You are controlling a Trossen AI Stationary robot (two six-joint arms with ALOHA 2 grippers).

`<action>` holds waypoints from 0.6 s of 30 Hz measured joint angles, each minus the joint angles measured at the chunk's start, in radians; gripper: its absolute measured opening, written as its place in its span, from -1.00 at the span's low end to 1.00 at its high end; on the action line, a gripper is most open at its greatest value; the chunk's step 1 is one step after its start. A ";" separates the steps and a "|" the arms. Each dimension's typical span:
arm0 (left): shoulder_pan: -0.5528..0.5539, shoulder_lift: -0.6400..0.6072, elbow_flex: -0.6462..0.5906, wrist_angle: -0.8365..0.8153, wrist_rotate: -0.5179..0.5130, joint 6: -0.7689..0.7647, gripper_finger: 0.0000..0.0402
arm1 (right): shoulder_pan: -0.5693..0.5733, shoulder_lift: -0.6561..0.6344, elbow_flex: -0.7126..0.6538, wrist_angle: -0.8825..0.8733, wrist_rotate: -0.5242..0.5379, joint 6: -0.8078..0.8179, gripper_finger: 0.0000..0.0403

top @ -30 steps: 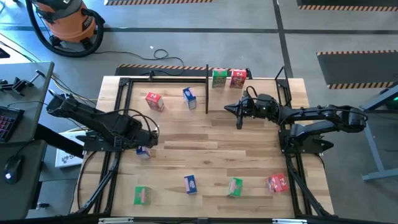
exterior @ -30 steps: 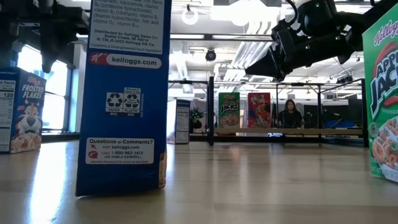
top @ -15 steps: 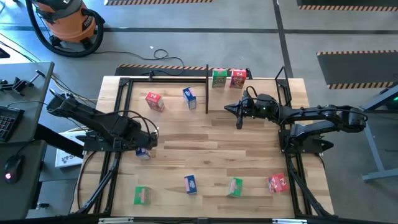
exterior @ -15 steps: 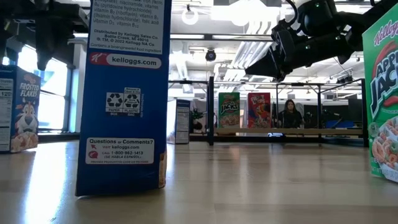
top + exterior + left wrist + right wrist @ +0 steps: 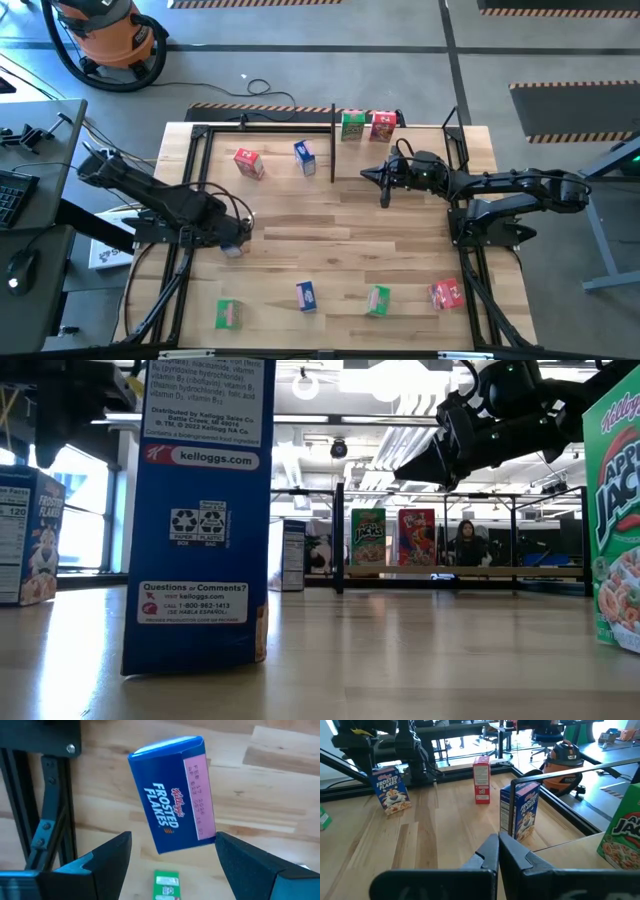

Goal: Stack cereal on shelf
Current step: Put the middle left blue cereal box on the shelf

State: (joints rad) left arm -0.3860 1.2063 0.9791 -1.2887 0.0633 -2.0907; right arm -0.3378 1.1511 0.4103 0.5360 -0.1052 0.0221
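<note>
**Two robot arms over a wooden table scattered with small cereal boxes**

Seen from above, the left arm reaches in over the table's left edge. The left gripper [image 5: 236, 240] hangs directly above a small blue cardboard Frosted Flakes box [image 5: 172, 795], which stands on the light wooden plank table [image 5: 330, 240] and is mostly hidden beneath the gripper in the overhead picture. In the left wrist view the two dark fingers [image 5: 107, 855] are spread apart, one on each side of the blue box and not touching it. Toward the near edge from this gripper lies a small green cereal box [image 5: 228, 314]. To its right along the same edge are another blue cereal box [image 5: 306, 295], a second green cereal box [image 5: 378, 299] and a red cereal box [image 5: 447, 293].

Toward the far edge from the left gripper, a red cereal box with a printed front [image 5: 248, 162] and a blue cereal box [image 5: 305, 154] stand on the table outside the thin black metal-rod shelf [image 5: 215, 128], left of its tall upright post [image 5: 333, 142].

The right gripper [image 5: 368, 175] is held above the table just right of that post, its tip pointing left. In the right wrist view its fingers [image 5: 490, 852] are pressed together with nothing between them. Beyond this gripper, at the table's far edge, a green Apple Jacks box [image 5: 352, 125] and a red box [image 5: 382, 125] stand side by side on the shelf, right of the post.
</note>
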 joint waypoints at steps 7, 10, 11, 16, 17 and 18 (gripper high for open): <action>-0.001 0.035 0.003 0.025 -0.068 -0.001 0.40 | 0.000 0.000 0.000 0.001 -0.005 0.004 -1.00; -0.001 0.042 -0.001 0.019 -0.076 -0.001 0.40 | 0.000 0.000 0.000 0.001 -0.005 0.004 -1.00; -0.001 0.043 -0.002 0.013 -0.075 -0.001 0.40 | 0.000 0.000 0.000 0.001 -0.005 0.004 -1.00; -0.001 0.025 -0.001 0.019 -0.075 -0.001 0.40 | 0.000 0.000 0.000 0.001 -0.008 0.004 -1.00; -0.001 0.020 -0.001 0.018 -0.075 -0.001 0.40 | 0.000 0.000 0.000 0.002 -0.008 0.004 -1.00; -0.001 0.018 -0.001 0.016 -0.075 -0.001 0.40 | 0.000 0.000 0.000 0.004 -0.008 0.004 -1.00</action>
State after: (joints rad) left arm -0.3866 1.2241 0.9779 -1.2728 -0.0113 -2.0921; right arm -0.3374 1.1511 0.4103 0.5397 -0.1135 0.0257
